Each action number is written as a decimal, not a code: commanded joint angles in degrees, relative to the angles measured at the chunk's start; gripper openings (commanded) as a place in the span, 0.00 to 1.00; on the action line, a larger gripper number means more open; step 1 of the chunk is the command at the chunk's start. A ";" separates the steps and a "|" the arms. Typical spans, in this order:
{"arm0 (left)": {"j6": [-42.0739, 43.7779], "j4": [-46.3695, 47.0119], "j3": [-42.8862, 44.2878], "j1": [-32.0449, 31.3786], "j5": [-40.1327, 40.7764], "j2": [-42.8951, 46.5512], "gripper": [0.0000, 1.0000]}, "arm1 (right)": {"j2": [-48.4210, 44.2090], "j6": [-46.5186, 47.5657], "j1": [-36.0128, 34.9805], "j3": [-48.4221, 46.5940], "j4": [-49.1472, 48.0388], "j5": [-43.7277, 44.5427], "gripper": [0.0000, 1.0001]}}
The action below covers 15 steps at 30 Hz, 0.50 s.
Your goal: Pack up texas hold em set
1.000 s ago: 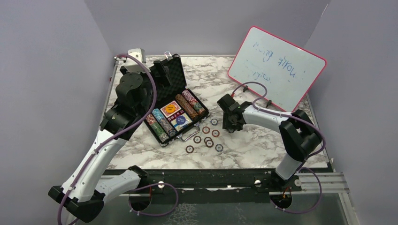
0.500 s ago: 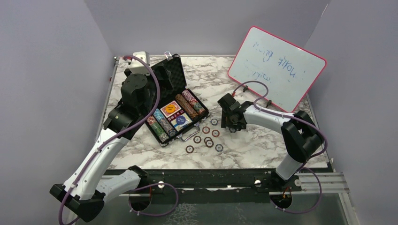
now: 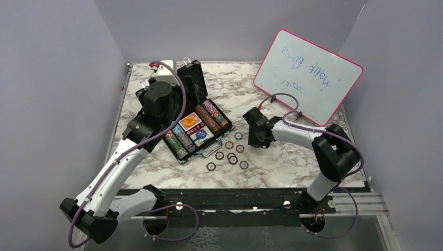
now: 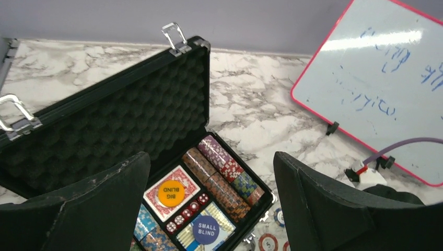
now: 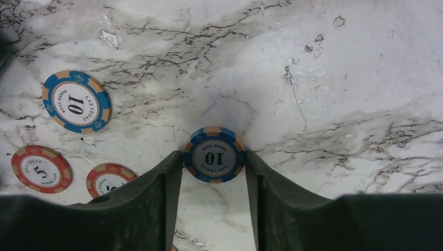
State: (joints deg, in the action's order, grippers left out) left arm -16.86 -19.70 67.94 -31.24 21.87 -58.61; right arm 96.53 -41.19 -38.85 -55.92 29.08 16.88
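The black briefcase [image 3: 194, 125] lies open with its foam lid [image 4: 104, 120] upright. It holds rows of striped chips [image 4: 224, 167], a red deck under an orange BIG BLIND button [image 4: 172, 189], red dice [image 4: 187, 209] and a blue SMALL BLIND button [image 4: 205, 229]. My left gripper [image 4: 209, 157] hangs open and empty above the case, near the lid [image 3: 180, 89]. Several loose chips [image 3: 230, 154] lie on the marble right of the case. My right gripper [image 5: 213, 157] is low over the table [image 3: 254, 137], its fingertips against both edges of a blue 10 chip [image 5: 214, 154].
A pink-framed whiteboard [image 3: 308, 73] leans at the back right, with the right arm's cable in front of it. In the right wrist view another blue 10 chip [image 5: 76, 101] and two red 5 chips [image 5: 41, 169] lie to the left of the fingers.
My left arm has come down a little, its gripper staying near the case lid. My right gripper has stayed almost in place by the loose chips.
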 commanded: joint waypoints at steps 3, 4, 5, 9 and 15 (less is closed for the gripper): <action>-0.62 -0.57 -4.31 0.13 -11.39 -2.09 0.97 | 2.18 2.38 0.89 2.84 -4.36 -0.32 0.38; -0.51 -0.17 -5.25 0.13 -13.44 -2.26 0.97 | 1.81 2.87 0.88 2.39 -4.82 -0.87 0.37; -0.46 0.46 -6.27 0.13 -15.72 -2.38 0.97 | 1.22 3.33 0.88 2.01 -5.26 -1.60 0.35; -1.87 4.26 -10.79 0.15 -24.66 -2.94 0.95 | -2.45 4.17 0.88 -1.18 -6.47 -5.47 0.34; -7.68 15.59 -18.05 0.13 -32.74 -3.52 0.91 | -7.79 -1.09 1.37 -7.73 -6.68 -14.58 0.35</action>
State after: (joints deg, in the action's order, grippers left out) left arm -19.86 -14.35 52.95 -31.24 -2.26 -61.95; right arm 94.06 -38.44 -38.11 -58.48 25.23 10.48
